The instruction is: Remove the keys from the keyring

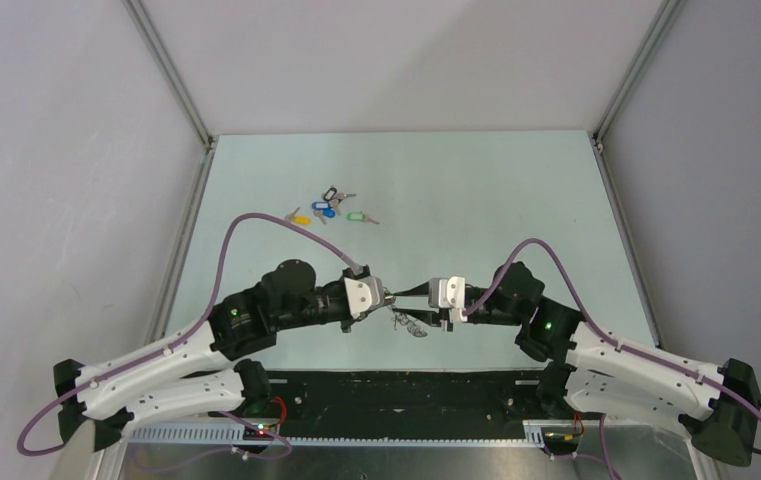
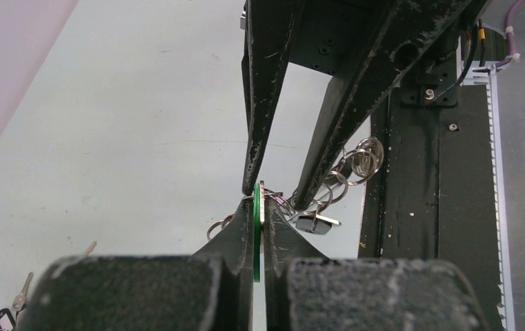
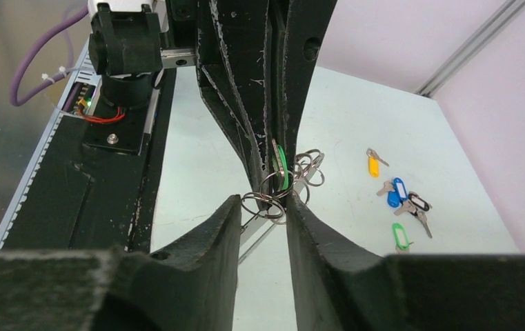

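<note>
keyring [image 3: 265, 201] dangling, keys [image 1: 411, 325] strung rightward, left hand [image 2: 261, 201] pinching green tag [image 2: 256, 238]

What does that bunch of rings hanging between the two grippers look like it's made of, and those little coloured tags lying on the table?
The keyring looks like thin steel wire, bare and polished. Its loops are silvery and catch bright glints. The coloured tags look like moulded plastic with a smooth finish. They are solid yellow, blue and green, though too small here to be certain.

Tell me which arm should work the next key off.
Right, probably: the right hand is open astride the keyring, while the left hand is shut on a flat green piece, anchoring the bunch.
</note>
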Available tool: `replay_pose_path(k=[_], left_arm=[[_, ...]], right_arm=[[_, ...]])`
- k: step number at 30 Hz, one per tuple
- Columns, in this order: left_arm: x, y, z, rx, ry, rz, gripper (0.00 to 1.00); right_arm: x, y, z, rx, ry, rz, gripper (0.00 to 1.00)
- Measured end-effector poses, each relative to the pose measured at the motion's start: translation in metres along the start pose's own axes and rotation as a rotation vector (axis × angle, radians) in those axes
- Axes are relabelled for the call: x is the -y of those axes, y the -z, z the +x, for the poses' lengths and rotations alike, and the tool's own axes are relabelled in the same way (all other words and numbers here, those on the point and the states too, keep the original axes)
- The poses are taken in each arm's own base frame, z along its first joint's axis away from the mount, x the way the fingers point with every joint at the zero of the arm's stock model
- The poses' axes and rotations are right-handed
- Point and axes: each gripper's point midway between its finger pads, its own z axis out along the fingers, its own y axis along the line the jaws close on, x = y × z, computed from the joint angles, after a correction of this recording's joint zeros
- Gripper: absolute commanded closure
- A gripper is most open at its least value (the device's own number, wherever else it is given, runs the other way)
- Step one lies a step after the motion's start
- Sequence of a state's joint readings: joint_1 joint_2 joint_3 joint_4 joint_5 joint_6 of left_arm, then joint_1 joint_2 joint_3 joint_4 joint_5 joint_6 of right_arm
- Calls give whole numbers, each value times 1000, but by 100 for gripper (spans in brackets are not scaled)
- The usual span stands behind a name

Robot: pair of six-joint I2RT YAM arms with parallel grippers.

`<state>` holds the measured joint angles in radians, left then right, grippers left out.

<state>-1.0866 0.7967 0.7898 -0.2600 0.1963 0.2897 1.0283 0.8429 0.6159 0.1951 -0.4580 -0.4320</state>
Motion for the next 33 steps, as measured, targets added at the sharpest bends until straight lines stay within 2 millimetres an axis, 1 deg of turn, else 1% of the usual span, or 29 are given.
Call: replay_pose_path(k=[4,9,16,24,28,33], left_arm=[[2,1,2,-11,3,13,100],[5,2,5,-22,4,24,100],[4,3,3,-22,-2,24,100],[3,3,-1,-14,-4,23,100],[3,2,0,-18,-3,23,100],[3,2,0,-20,-3,22,100]], right_arm=[[-2,0,1,-2,7,-14,74],[-6,0,2,-7,4,-34,76],[-10,2,6,-25,-8,-50,84],[-11,3,7,-28,-15,-53,79],[-11,2,6,-25,-20,-51,79],[-10,1,6,-23,-32,-44,81]])
